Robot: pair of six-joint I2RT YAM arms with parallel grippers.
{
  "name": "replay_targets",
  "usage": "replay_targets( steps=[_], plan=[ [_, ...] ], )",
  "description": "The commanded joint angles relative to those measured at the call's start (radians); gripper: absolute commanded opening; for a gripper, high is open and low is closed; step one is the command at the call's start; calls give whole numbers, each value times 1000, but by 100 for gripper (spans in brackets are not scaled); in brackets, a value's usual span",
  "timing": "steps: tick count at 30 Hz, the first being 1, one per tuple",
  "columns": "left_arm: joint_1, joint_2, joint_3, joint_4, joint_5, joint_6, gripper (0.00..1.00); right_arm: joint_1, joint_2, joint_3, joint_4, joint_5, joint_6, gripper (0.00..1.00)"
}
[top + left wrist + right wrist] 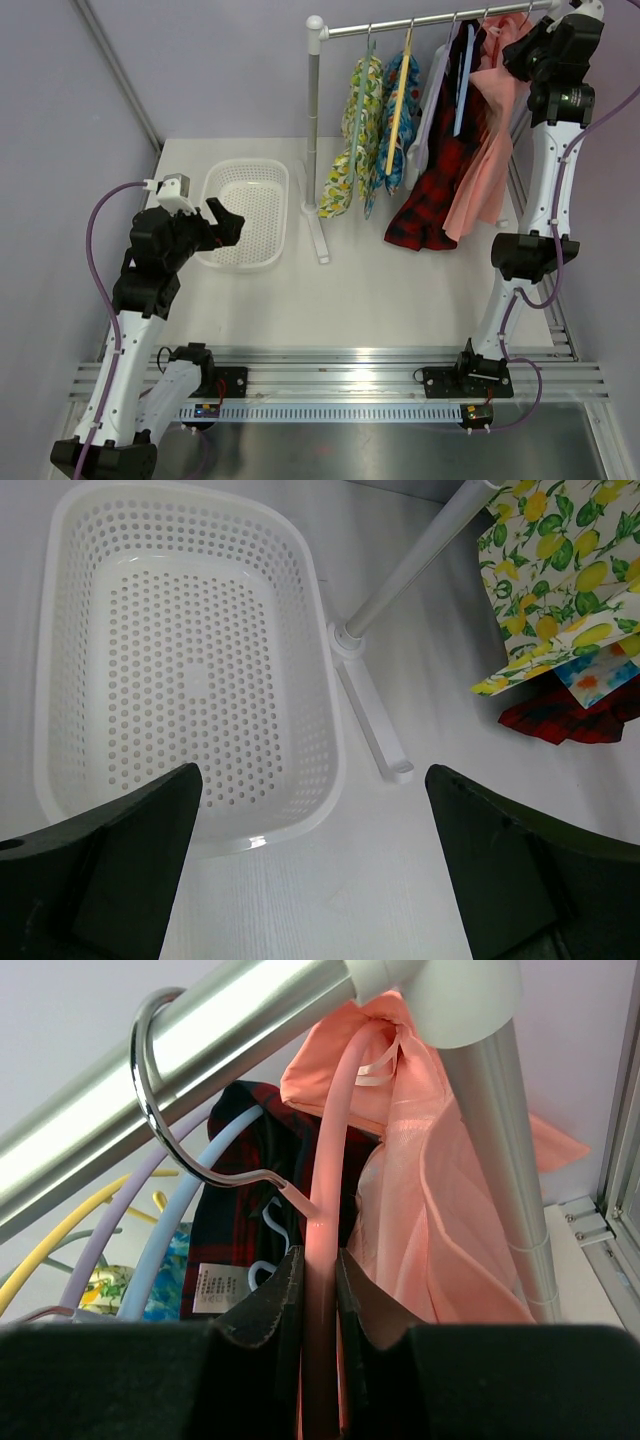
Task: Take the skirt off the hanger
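Hanger point(327, 1150) pinched in right end effector point(318, 1265); skirt point(440, 1220) hangs at the rail's right end.
Jaws sit narrow on the hanger's thin pink arm, which runs 12-to-6 between them. Its grey hook point(140, 1070) loops the rail point(230, 1030) at 10 o'clock. The skirt drapes toward 6 o'clock, just beside the grip. Well apart, the left end effector point(312, 780) gapes wide over the basket point(60, 630); right arm is nearer.

Crouched low on the left, elbow bent sharply, with the left claw point(222, 222) point(310, 780) spread wide and angled downward. Stretched tall on the right, with the right claw point(517, 55) point(315, 1265) raised overhead, pinched tight on the hanger point(326, 1160).
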Motion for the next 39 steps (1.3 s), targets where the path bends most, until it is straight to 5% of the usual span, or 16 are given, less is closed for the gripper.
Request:
replay_targets(
  steps=[1, 18, 20, 24, 30, 33, 39],
  plan=[
    [-4, 3, 2, 39, -7, 18, 99, 9, -116, 34, 100, -50, 19, 0],
    [-4, 14, 5, 35, -10, 21, 99, 10, -272, 83, 71, -49, 50, 0],
    [-4, 3, 5, 45, 8, 24, 99, 10, -330, -29, 62, -27, 30, 0],
    [-39, -46, -13, 130, 94, 41, 99, 9, -664, -580, 231, 40, 16, 0],
    [-459, 41, 120, 119, -92, 81, 99, 10, -906, -871, 234, 53, -7, 0],
    [-742, 136, 237, 134, -151, 98, 99, 10, -978, -931, 213, 59, -16, 0],
    [-1105, 360, 433, 235, -237, 136, 99, 10, -1096, -1020, 157, 59, 10, 0]
  ],
)
